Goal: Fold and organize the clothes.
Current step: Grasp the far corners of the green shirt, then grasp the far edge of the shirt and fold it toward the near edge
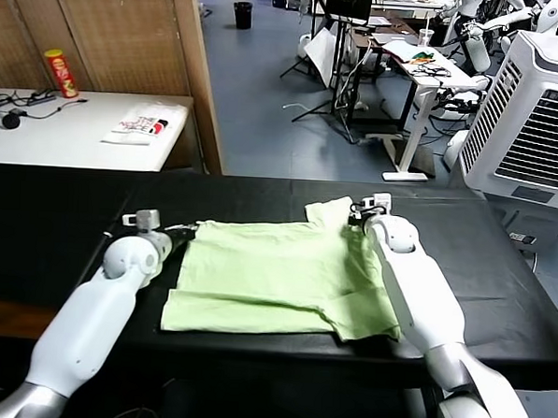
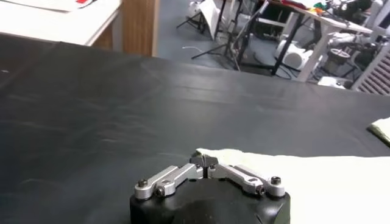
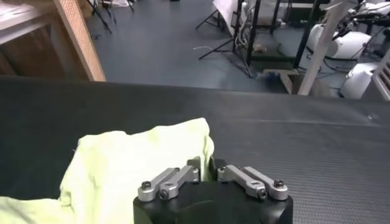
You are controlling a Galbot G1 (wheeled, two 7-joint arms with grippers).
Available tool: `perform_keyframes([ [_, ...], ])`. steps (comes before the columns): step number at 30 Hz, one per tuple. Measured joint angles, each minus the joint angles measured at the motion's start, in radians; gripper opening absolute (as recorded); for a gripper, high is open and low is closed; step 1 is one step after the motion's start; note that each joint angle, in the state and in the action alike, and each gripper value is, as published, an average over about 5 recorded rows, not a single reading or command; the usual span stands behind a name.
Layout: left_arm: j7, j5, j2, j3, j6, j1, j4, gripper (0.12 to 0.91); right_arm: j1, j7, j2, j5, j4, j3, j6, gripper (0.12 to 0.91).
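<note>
Black cloth covers the worktop (image 1: 500, 277), with a cluttered lab floor and desks behind it. Left claw (image 1: 186, 228) sits at the far left corner of the shirt (image 1: 275, 279), its fingers brought together on the hem there; the left wrist view shows them pinched on the cloth's edge. Right claw (image 1: 361, 213) is at the far right corner by the sleeve, likewise closed on a bunched bit of fabric. The shirt lies flat mid-worktop, pale green, its near edge toward the robot. The step in hand looks like pulling the far edge straight and laying it flat, so it would go best if both claws move together, level and at an equal pace, draw the edge straight without overstretching it, and lay it flat on the worktop before letting go. Count: one shirt, two claws, one folded white garment (image 1: 139, 127) on the far white table (image 1: 67, 137), one red can (image 1: 61, 73).
</note>
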Motion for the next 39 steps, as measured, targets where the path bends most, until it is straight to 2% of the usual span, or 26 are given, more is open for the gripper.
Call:
perform_keyframes([
  [9,0.0,-0.013,0.016,-0.009,-0.004,0.012,-0.045,0.126,-0.041,-0.004,-0.031,0.029,0.099,0.026,0.023,0.123],
  [19,-0.005,-0.039,0.061,-0.048,-0.002,0.056,-0.16,0.126,-0.096,-0.007,-0.075,0.075,0.227,0.048,0.018,0.123],
  [28,-0.009,-0.067,0.118,-0.098,0.002,0.133,-0.29,0.126,-0.153,0.015,-0.116,0.119,0.354,0.061,-0.044,0.123],
  [39,-0.016,-0.104,0.211,-0.171,0.008,0.291,-0.459,0.126,-0.256,0.028,-0.2,0.175,0.517,0.093,-0.115,0.123],
])
